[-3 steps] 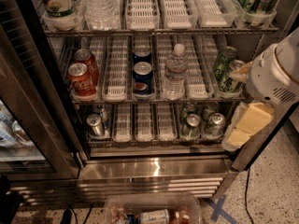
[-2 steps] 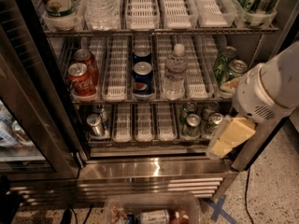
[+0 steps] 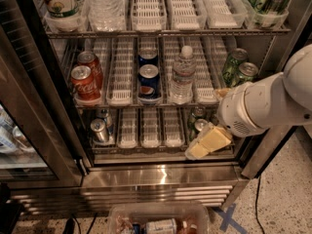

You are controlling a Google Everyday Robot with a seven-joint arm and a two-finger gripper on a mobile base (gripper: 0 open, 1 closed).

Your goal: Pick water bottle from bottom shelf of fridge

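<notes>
The water bottle [image 3: 183, 76], small, clear and ribbed with a white cap, stands upright in a white lane tray on the middle visible shelf of the fridge [image 3: 161, 177]. The shelf under it, the lowest one, holds only cans. My gripper [image 3: 207, 143], cream-coloured, is at the front edge of that lowest shelf, below and to the right of the bottle and not touching it. It hangs in front of the green cans [image 3: 197, 121] at the shelf's right. My white arm [image 3: 265, 101] reaches in from the right.
Red cola cans [image 3: 83, 82], blue Pepsi cans [image 3: 148, 79] and green cans [image 3: 239, 67] share the bottle's shelf. Silver cans [image 3: 100, 128] stand lower left. A bigger clear bottle [image 3: 105, 4] is on the top shelf. The glass door [image 3: 29, 130] stands shut at left. A plastic bin [image 3: 156, 221] sits on the floor.
My arm has swung left and downward, bringing the gripper from beside the fridge's right frame to the front of the lowest shelf. The bottle and cans have not moved.
</notes>
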